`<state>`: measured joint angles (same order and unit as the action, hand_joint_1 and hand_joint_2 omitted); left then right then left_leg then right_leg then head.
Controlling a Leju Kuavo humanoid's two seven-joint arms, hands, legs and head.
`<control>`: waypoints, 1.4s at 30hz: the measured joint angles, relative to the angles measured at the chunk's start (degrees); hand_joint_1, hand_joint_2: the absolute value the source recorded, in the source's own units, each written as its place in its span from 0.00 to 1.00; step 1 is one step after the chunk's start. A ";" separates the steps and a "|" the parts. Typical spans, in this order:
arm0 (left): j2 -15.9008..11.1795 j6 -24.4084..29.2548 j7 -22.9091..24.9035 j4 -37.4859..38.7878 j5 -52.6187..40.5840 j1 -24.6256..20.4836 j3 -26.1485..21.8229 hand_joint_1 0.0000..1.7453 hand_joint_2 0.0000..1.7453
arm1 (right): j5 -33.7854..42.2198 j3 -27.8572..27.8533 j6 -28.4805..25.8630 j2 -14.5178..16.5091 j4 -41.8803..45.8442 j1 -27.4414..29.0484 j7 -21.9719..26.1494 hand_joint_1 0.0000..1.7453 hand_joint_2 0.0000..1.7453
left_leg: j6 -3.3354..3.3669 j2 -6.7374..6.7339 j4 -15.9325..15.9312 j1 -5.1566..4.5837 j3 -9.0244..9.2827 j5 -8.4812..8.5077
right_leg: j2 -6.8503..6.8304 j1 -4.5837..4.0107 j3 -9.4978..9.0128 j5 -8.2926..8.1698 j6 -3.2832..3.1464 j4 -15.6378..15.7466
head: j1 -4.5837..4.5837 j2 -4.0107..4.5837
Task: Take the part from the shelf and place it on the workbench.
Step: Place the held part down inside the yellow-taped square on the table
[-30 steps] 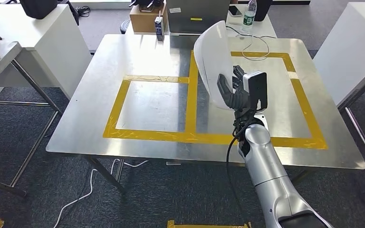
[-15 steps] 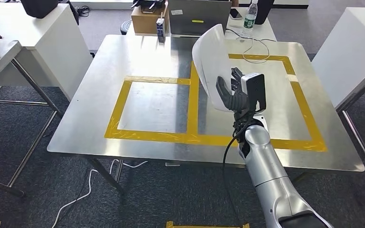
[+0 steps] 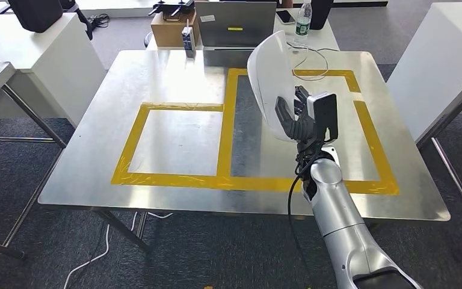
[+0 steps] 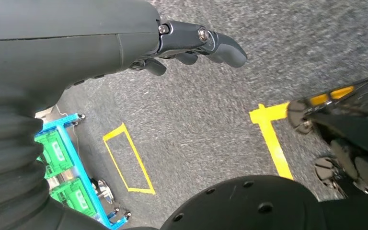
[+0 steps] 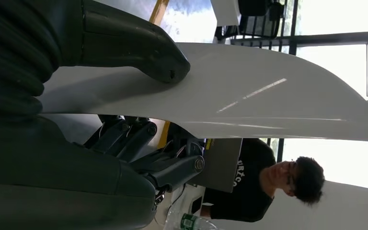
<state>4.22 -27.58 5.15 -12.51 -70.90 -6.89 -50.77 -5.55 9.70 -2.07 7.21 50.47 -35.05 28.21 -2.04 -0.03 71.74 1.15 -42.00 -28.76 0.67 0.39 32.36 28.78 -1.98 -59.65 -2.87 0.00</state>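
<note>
**Fingers clamped on the part above the workbench**

Fingers (image 5: pixel 139 139) of the right hand (image 3: pixel 298 117) are closed on the lower edge of the part (image 3: pixel 271 78), a curved white panel. In the right wrist view the thumb (image 5: pixel 139 45) is pressed onto one face of the panel while the darker fingers are curled against the other, so the panel is pinched between them. The part is held upright, raised above the workbench (image 3: pixel 96 174), and is seen over the right-hand rectangle of the yellow tape (image 3: pixel 225 132) marked on the steel top. Whether its lower edge touches the surface cannot be told, as the hand hides it. The silver right arm (image 3: pixel 337 223) is reached in from the near edge of the bench.

The left hand (image 4: pixel 191 43) is seen in the left wrist view over grey carpet, with nothing held; its fingers are slightly curled and apart. Yellow floor tape (image 4: pixel 273 139) and a blue rack with green bins (image 4: pixel 64 167) are seen beyond it.

At the far edge of the bench a small carton (image 3: pixel 187 42), a cardboard box (image 3: pixel 168 27), a laptop (image 3: pixel 234 24) and a bottle (image 3: pixel 303 18) are placed. White tables (image 3: pixel 48 54) are set on either side. A person in a dark shirt (image 5: pixel 254 187) is seen beyond the part in the right wrist view.
</note>
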 joint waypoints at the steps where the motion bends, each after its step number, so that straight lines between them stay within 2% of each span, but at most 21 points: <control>1: -0.03 0.00 -0.01 0.01 -0.03 0.01 0.00 0.00 1.00 | 0.00 0.00 0.00 0.00 0.00 -0.02 0.01 1.00 1.00 | 0.69 0.04 -4.06 -0.37 1.65 2.21 | 0.02 -0.09 -0.47 0.39 0.03 0.03 | 0.01 0.00; 2: -0.05 0.00 -0.01 0.01 -0.05 0.00 0.00 0.00 1.00 | 0.00 0.00 -0.01 0.00 -0.01 -0.10 0.02 1.00 1.00 | 1.28 0.07 -7.80 -0.70 3.36 3.68 | 0.07 -0.25 -0.82 0.78 0.18 0.01 | 0.01 0.00; 4: -0.10 0.00 -0.03 0.02 -0.07 -0.04 0.00 0.00 1.00 | 0.00 0.01 0.00 0.00 -0.02 -0.14 0.02 1.00 1.00 | 1.96 0.17 -11.73 -1.22 5.23 4.27 | 0.14 -0.32 -1.17 1.11 0.71 0.14 | -0.01 0.00; 8: 0.06 0.00 -0.08 0.01 -0.21 -0.04 0.03 0.00 1.00 | -0.71 0.05 -0.57 -0.01 -0.03 -0.17 -0.06 1.00 1.00 | 2.86 0.33 -13.06 -0.97 6.72 3.64 | -0.03 -0.24 -0.63 1.45 1.92 -1.78 | 0.01 0.00; 10: 0.12 0.00 -0.12 0.01 -0.35 -0.13 0.07 0.00 1.00 | -1.93 0.16 -1.80 -0.02 -0.17 -0.52 -0.22 1.00 1.00 | 3.31 0.31 -13.33 -0.83 7.46 3.26 | -0.24 -0.05 2.51 3.56 2.52 -7.30 | 0.06 0.00; 12: 0.14 0.00 -0.10 0.01 -0.43 -0.17 0.18 0.00 1.00 | -2.81 0.36 -2.82 -0.08 -0.58 -0.61 -0.43 1.00 1.00 | 3.47 0.31 -13.31 -0.83 7.91 2.73 | -0.31 0.12 7.14 5.82 2.98 -13.99 | 0.06 0.00; 13: 0.18 0.00 -0.08 0.01 -0.44 -0.12 0.24 0.00 1.00 | -3.03 0.44 -3.09 -0.14 -0.84 -0.56 -0.49 1.00 1.00 | 3.46 0.33 -13.26 -0.82 8.21 2.40 | -0.33 0.20 8.73 5.73 3.10 -15.49 | 0.07 0.00; 14: 0.21 0.00 -0.06 0.02 -0.45 -0.07 0.30 0.00 1.00 | -3.17 0.50 -3.28 -0.22 -1.08 -0.54 -0.52 1.00 1.00 | 3.39 0.37 -13.18 -0.81 8.58 2.04 | -0.36 0.25 9.34 4.47 3.18 -14.95 | 0.06 0.00; 16: 0.33 0.00 -0.04 0.03 -0.50 -0.03 0.36 0.00 1.00 | -4.07 0.58 -4.20 -0.37 -1.54 -0.83 -0.89 1.00 1.00 | 3.05 0.42 -12.97 -0.77 9.51 1.18 | -0.47 0.32 7.60 -0.80 3.08 -8.14 | 0.07 0.00; 18: 0.40 0.00 -0.01 0.01 -0.67 -0.17 0.47 0.00 1.00 | -7.20 1.01 -7.07 -0.46 -3.21 -2.01 -2.52 1.00 1.00 | 2.44 0.37 -12.85 -0.85 10.15 0.42 | -0.63 0.07 5.33 -3.37 2.61 -1.65 | 0.06 0.00; 19: 0.41 0.00 0.04 0.00 -0.83 -0.30 0.60 0.00 1.00 | -9.67 1.46 -9.26 -0.50 -4.63 -2.87 -3.86 1.00 1.00 | 2.08 0.31 -12.90 -0.90 10.26 0.12 | -0.67 -0.10 4.73 -3.65 2.24 -0.09 | 0.06 0.00; 23: 0.38 0.00 0.29 -0.05 -1.45 -0.62 1.14 0.00 1.00 | -18.63 3.57 -16.30 -0.85 -11.42 -6.81 -8.25 1.00 1.00 | 0.68 0.23 -11.15 -0.92 10.36 -0.19 | -0.52 0.06 3.21 -3.51 0.50 0.85 | 0.03 0.00; 25: 0.40 0.00 0.39 -0.05 -1.60 -0.91 1.33 0.00 1.00 | -20.86 4.59 -17.13 -0.89 -14.62 -8.94 -9.53 1.00 1.00 | 0.23 0.22 -6.48 -0.76 7.87 -1.93 | -0.49 0.16 2.36 -3.19 -0.12 1.04 | -0.07 0.00; 28: 0.44 0.00 0.74 -0.03 -1.60 -1.14 1.44 0.00 1.00 | -22.27 5.37 -17.11 -0.90 -18.93 -10.84 -10.39 1.00 1.00 | -0.02 0.23 2.28 -0.63 1.70 -4.89 | -0.42 0.09 1.61 -2.50 -0.38 1.00 | -0.15 0.00; 29: 0.43 0.00 0.91 -0.03 -1.61 -1.09 1.48 0.00 1.00 | -22.50 5.43 -17.06 -0.90 -20.02 -11.07 -10.45 1.00 1.00 | 0.00 0.22 2.46 -0.60 0.80 -4.23 | -0.40 0.10 1.24 -2.18 -0.32 0.98 | -0.15 0.00; 30: 0.42 0.00 1.07 -0.02 -1.63 -1.03 1.52 0.00 1.00 | -22.68 5.45 -16.99 -0.91 -20.91 -11.25 -10.49 1.00 1.00 | 0.00 0.21 0.44 -0.55 1.02 -2.22 | -0.38 0.14 0.79 -1.81 -0.21 0.94 | -0.15 0.00; 32: 0.40 0.00 1.24 0.02 -1.69 -0.94 1.62 0.00 1.00 | -22.93 5.48 -16.82 -0.92 -22.39 -11.74 -10.58 1.00 1.00 | -0.01 0.19 -6.90 -0.47 3.10 2.92 | -0.37 0.21 -0.11 -0.98 0.19 0.78 | -0.16 0.00; 33: 0.40 0.00 1.26 0.05 -1.72 -0.96 1.67 0.00 1.00 | -22.99 5.49 -16.71 -0.93 -23.03 -12.08 -10.67 1.00 1.00 | 0.11 0.16 -10.07 -0.57 3.99 4.08 | -0.37 0.20 -0.29 -0.65 0.45 0.68 | -0.17 0.00; 35: 0.46 0.00 1.25 0.10 -1.77 -1.00 1.73 0.00 1.00 | -23.05 5.50 -16.54 -0.96 -24.06 -12.55 -10.92 1.00 1.00 | 0.62 0.16 -12.37 -0.71 4.67 4.49 | -0.41 0.01 -0.26 -0.15 0.96 0.53 | -0.19 0.00; 39: 0.62 0.00 1.27 0.14 -1.93 -1.03 1.77 0.00 1.00 | -23.06 5.52 -16.33 -1.08 -25.51 -12.99 -11.32 1.00 1.00 | 1.09 0.38 -12.55 -0.70 4.91 4.97 | -0.48 -0.19 -0.44 -0.11 0.03 0.82 | -0.13 0.00; 42: 0.61 0.00 1.31 0.13 -2.15 -1.09 1.80 0.00 1.00 | -23.14 5.53 -16.02 -1.09 -26.38 -13.29 -11.33 1.00 1.00 | 1.52 0.46 -12.55 -0.77 4.96 4.71 | -0.57 -0.20 -0.83 -0.08 0.01 1.41 | -0.13 0.00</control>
<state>4.83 -27.58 6.46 -12.38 -73.05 -7.98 -48.98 -28.69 15.23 -18.09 6.12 24.09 -48.34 16.88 -0.53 0.43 59.19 0.38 -37.04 -24.05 0.10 0.20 31.53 28.70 -1.97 -58.23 -2.99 0.00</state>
